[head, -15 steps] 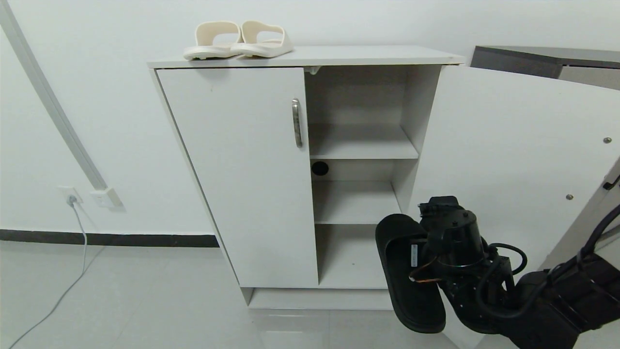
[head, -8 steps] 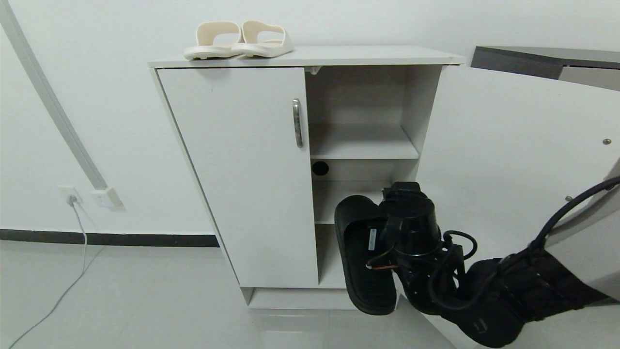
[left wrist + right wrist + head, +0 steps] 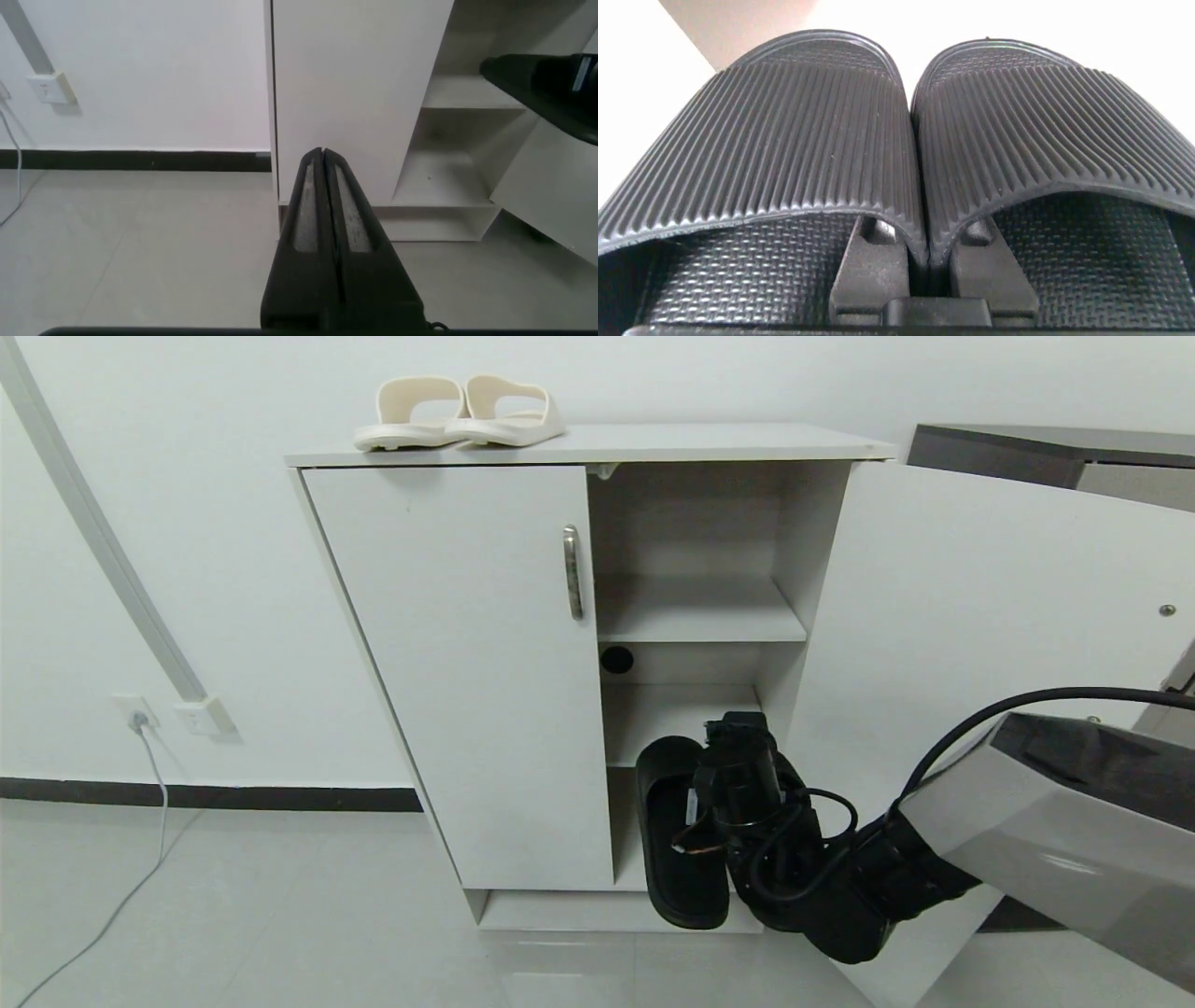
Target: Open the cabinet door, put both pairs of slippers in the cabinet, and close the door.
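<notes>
The white cabinet (image 3: 448,663) has its right door (image 3: 980,644) swung open and its left door shut. My right gripper (image 3: 724,775) is shut on the pair of black slippers (image 3: 677,840), pinching their two inner straps together; the pair hangs at the mouth of the bottom compartment. In the right wrist view the black slippers (image 3: 915,159) sit side by side with the gripper (image 3: 920,257) clamped between them. A cream pair of slippers (image 3: 457,413) rests on the cabinet top at its left end. My left gripper (image 3: 322,163) is shut and holds nothing, low over the floor facing the cabinet (image 3: 374,84).
Three shelf compartments (image 3: 695,607) show in the open right half. A wall socket with a cable (image 3: 140,719) sits low on the wall at the left. A grey unit (image 3: 1046,453) stands behind the open door. Bare tiled floor (image 3: 233,933) lies before the cabinet.
My right arm has carried the black slippers leftward and toward the cabinet, from beside the open door to the bottom compartment's opening. The cream pair has not moved.
</notes>
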{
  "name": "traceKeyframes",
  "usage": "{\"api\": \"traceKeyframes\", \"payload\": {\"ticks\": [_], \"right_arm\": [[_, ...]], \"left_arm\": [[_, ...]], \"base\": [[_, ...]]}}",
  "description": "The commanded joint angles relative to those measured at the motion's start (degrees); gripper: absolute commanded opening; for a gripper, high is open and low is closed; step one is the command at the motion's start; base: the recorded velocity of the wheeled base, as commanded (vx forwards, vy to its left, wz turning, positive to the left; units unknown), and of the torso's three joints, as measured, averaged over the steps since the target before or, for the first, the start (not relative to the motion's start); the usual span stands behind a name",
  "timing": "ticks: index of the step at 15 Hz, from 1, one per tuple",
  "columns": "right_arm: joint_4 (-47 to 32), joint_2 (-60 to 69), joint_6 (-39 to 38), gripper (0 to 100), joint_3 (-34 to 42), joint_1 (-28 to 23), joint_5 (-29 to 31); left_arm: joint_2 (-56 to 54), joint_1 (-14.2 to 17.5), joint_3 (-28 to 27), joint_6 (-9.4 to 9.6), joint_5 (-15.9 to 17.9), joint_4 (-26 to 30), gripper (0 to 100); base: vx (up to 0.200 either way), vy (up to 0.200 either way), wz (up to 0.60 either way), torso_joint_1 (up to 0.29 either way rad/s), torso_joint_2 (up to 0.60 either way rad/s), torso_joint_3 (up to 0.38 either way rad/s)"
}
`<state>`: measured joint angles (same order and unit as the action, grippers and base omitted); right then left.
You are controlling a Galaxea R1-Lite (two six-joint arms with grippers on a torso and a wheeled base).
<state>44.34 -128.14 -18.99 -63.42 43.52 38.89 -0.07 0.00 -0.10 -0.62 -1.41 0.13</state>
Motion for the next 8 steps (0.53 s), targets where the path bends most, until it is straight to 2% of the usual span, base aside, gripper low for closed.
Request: {"api": "traceKeyframes", "payload": {"ticks": [1,8], "right_arm": [[0.0,-1.6,0.0,0,-0.4,0.0,0.0],[0.1,-2.3,0.0,0,-0.2,0.1,0.0]], "left_arm": [[0.1,0.0,0.0,-0.08,0.0,0.0,0],[0.1,0.0,0.0,-0.08,-0.1,0.0,0]], "base": [[0.000,0.000,0.00,0.000,0.00,0.000],[0.000,0.000,0.00,0.000,0.00,0.000]]}}
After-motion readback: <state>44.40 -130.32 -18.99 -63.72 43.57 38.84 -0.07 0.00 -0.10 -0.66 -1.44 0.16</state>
